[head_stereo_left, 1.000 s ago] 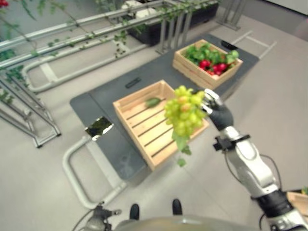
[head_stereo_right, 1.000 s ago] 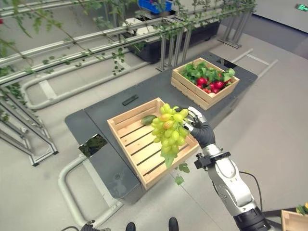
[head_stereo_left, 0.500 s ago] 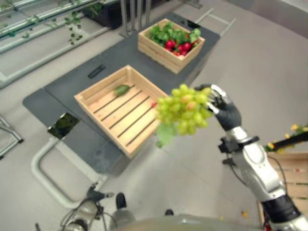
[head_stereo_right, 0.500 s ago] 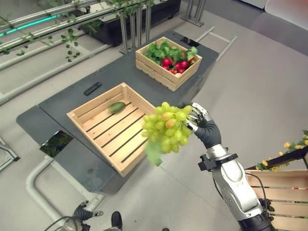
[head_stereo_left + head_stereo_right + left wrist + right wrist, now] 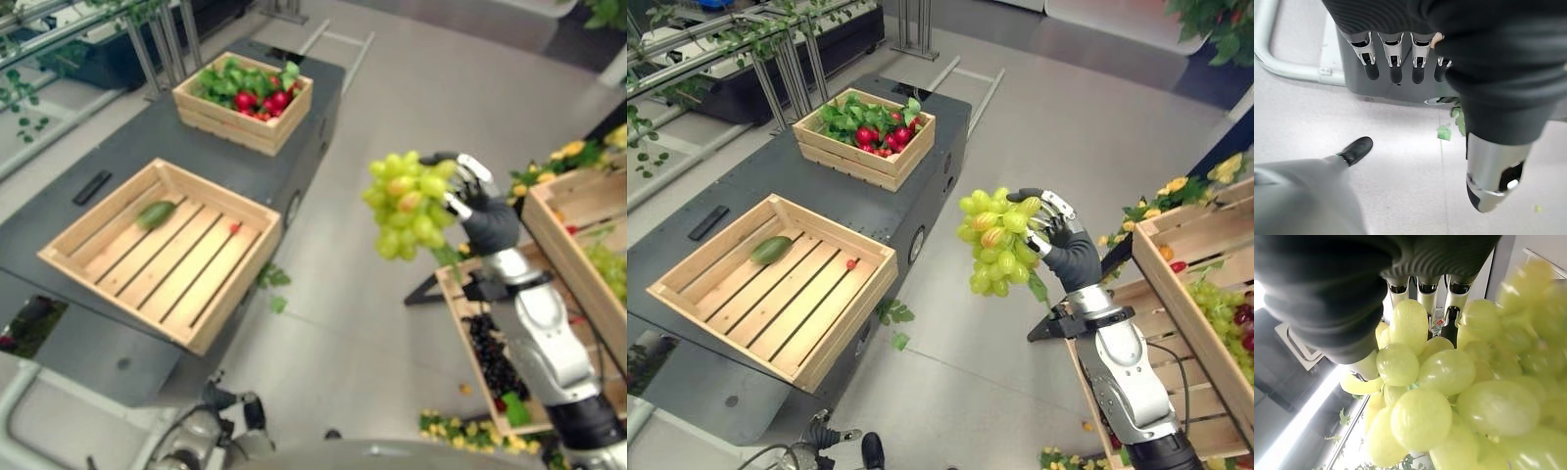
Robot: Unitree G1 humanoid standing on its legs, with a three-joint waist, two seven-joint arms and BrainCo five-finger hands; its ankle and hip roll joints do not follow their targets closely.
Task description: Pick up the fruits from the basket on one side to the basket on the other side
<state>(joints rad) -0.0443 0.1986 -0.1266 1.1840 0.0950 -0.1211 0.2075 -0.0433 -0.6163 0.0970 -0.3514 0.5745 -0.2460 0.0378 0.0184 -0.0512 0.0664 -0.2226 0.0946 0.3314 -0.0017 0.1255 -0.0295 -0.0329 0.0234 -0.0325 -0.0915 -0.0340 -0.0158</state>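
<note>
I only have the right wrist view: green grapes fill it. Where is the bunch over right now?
Observer: The grapes hang over bare floor, between the near crate and the crates on the right.
Operator: Anything in those right crates?
Observer: Yes, the upper one holds more green grapes.
Operator: And the left hand?
Observer: The left hand hangs open near the floor, holding nothing.

We saw yellow-green grapes, pale slatted wooden crates, and red fruits among green leaves.
</note>
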